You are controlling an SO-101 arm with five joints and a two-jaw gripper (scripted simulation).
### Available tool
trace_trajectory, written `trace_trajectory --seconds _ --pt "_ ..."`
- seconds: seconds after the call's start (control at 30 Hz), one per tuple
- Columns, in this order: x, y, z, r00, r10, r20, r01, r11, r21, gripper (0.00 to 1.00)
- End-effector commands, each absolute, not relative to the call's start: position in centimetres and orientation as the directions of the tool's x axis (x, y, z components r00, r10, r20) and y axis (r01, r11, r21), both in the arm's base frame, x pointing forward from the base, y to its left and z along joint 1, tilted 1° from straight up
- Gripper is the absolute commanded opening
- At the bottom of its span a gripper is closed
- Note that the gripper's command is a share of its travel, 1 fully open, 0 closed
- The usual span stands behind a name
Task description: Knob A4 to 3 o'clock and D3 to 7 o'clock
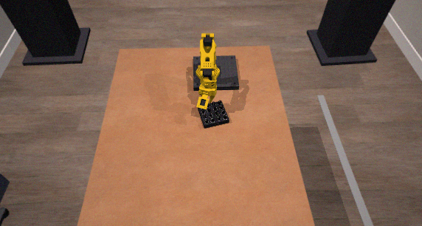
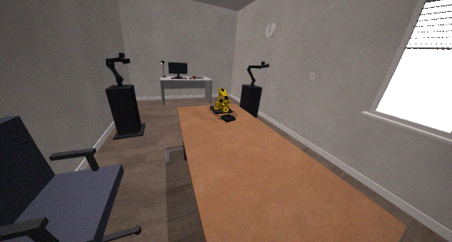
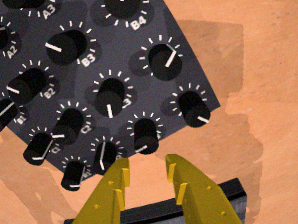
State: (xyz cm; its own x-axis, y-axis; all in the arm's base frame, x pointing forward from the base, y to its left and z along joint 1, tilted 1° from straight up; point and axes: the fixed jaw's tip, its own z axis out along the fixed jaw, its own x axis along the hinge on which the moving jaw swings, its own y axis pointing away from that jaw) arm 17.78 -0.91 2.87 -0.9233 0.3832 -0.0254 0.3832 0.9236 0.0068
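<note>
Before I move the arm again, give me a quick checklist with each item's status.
1. Gripper empty: ok, the fingertips stand apart with nothing between them.
2. Knob box flat on the table: ok.
3. Knob D3 in the wrist view: ok, its pointer shows.
4. Knob A4 in the wrist view: not ok, out of frame.
5. Finger clear of knob D2: cannot tell, they overlap in the wrist view.
</note>
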Motion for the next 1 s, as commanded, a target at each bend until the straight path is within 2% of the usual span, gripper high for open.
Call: trace_trajectory --seconds 0.0,0.97 --pt "17.54 -0.71 2.65 -0.923 0.384 -0.014 0.384 0.923 0.004 0.1" --pt "17.83 -0.73 3.16 -0.923 0.384 -0.013 0.384 0.923 0.004 0.1"
